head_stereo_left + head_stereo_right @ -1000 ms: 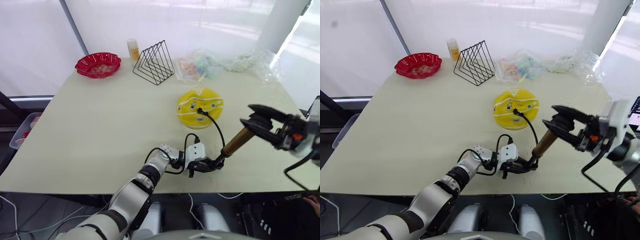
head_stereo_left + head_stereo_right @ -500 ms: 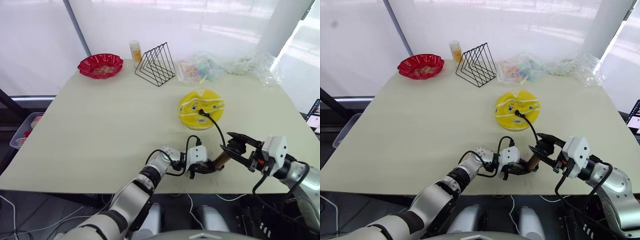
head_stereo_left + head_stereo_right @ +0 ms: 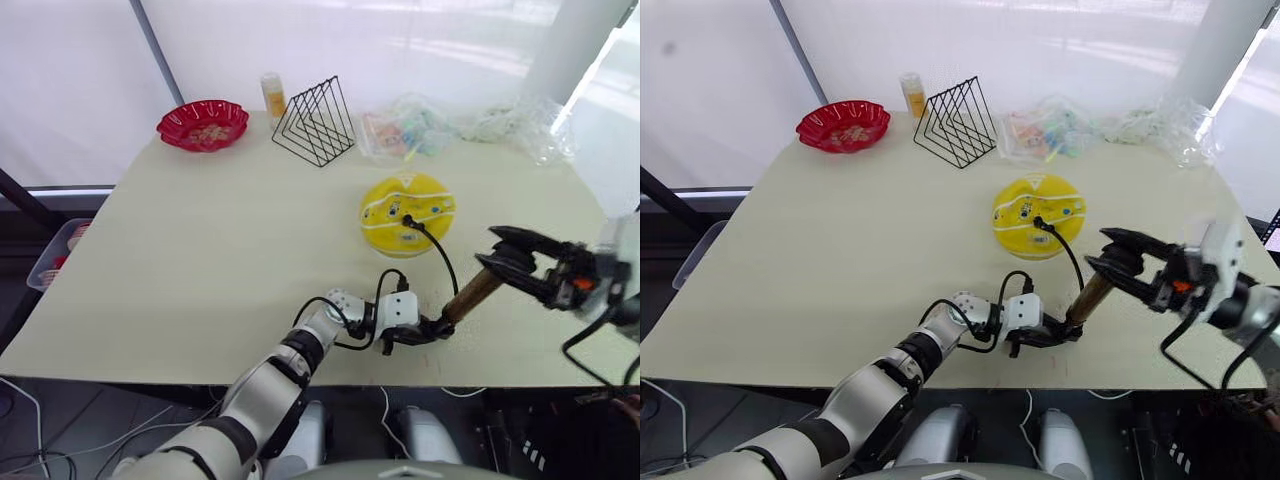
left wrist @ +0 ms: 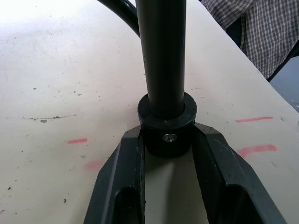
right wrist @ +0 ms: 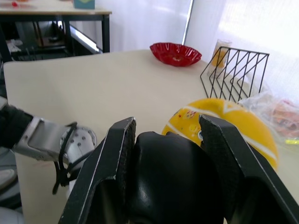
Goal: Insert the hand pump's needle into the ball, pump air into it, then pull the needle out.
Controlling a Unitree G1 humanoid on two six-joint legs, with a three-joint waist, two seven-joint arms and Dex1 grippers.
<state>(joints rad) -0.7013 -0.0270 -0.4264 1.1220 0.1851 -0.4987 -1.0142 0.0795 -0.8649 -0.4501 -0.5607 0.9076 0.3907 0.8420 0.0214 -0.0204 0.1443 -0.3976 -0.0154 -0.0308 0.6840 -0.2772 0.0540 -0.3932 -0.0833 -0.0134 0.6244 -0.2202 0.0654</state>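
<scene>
The yellow ball [image 3: 407,212] lies squashed flat on the table's right half. The black hose [image 3: 441,262] arcs from the hand pump's foot to a fitting [image 3: 407,221] stuck in the ball's top; the needle itself is hidden inside. The hand pump [image 3: 470,297] stands tilted near the front edge, its gold barrel leaning right. My left gripper [image 3: 432,327] is shut on the pump's black bottom cap [image 4: 166,126], holding it to the table. My right gripper [image 3: 505,258] is shut on the black handle [image 5: 168,179] at the top, raised above the barrel.
A red scalloped bowl [image 3: 203,124] sits at the far left, a black wire rack [image 3: 314,123] and a small jar [image 3: 271,96] beside it. Crumpled clear bags [image 3: 470,128] lie along the far right. A person's checked sleeve [image 4: 261,28] is near the table's front edge.
Half a second ago the right gripper had the handle pushed low against the barrel; now it has drawn the handle back up and to the right. The left gripper keeps the pump's foot in place.
</scene>
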